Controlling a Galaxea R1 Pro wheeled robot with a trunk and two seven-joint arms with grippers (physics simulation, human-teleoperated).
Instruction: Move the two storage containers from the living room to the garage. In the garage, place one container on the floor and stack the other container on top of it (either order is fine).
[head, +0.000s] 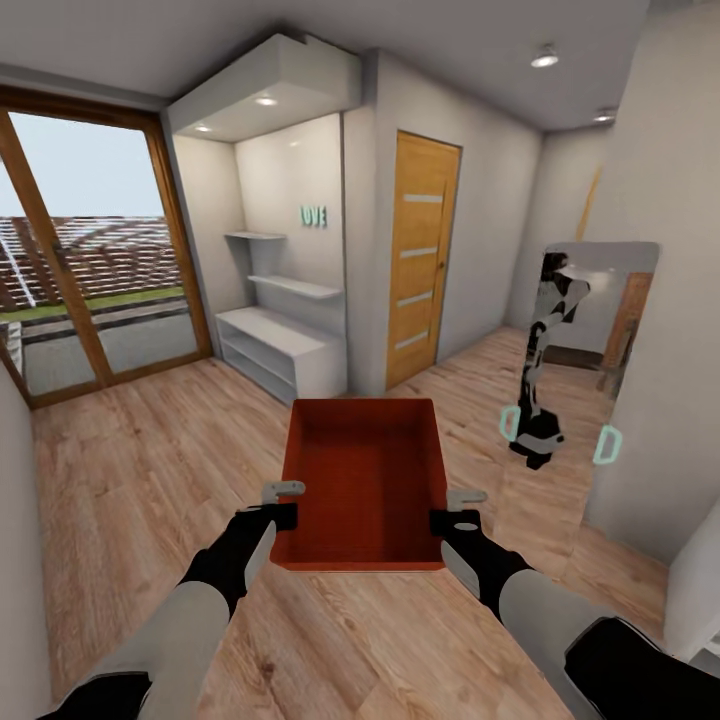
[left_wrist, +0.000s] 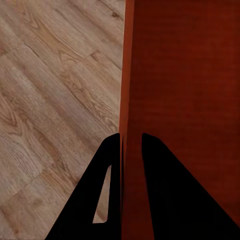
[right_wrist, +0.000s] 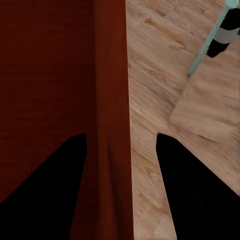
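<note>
I hold one orange-red open-topped storage container (head: 365, 470) level above the light wood plank floor (head: 130, 470), straight ahead of me between both arms. My left gripper (head: 287, 503) is shut on the container's left wall; the left wrist view shows its fingers (left_wrist: 112, 150) pinching that wall (left_wrist: 127, 75). My right gripper (head: 458, 508) straddles the right wall (right_wrist: 112, 65), and floor shows between that wall and the outer finger (right_wrist: 165, 150), so it stands open. The box is empty inside.
I am in a hallway. A wooden door (head: 420, 260) stands ahead, with white shelving (head: 280, 350) to its left and a glazed sliding door (head: 90, 270) at far left. A mirror (head: 600, 330) on the right wall reflects my body.
</note>
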